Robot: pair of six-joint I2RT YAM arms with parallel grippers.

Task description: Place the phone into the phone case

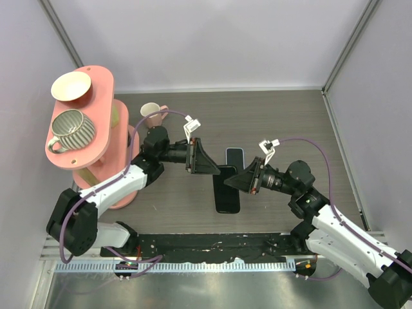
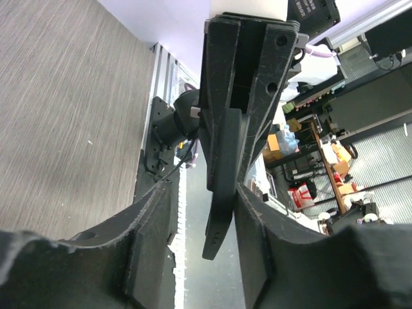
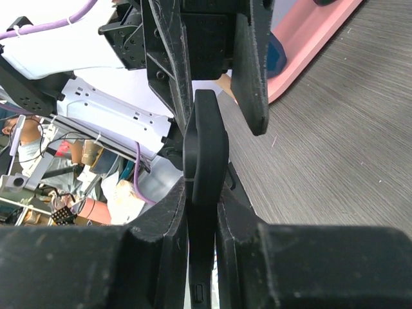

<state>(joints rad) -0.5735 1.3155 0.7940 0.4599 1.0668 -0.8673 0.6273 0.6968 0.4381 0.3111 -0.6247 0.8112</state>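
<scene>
Right hand [image 3: 201,193] pinches the case [image 3: 206,129] edge-on above the surface [image 1: 290,129]; left hand [image 2: 206,199] is spread loosely around it. The phone [image 1: 235,156] lies flat just behind. On that single thin grip, the case could twist or drop.

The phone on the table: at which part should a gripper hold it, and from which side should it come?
Probably across the two long edges of the phone, near its far end, coming down from above. It lies flat, screen up, so only its thin sides offer a hold, and its near end is hidden beneath the right gripper that holds the phone case.
</scene>
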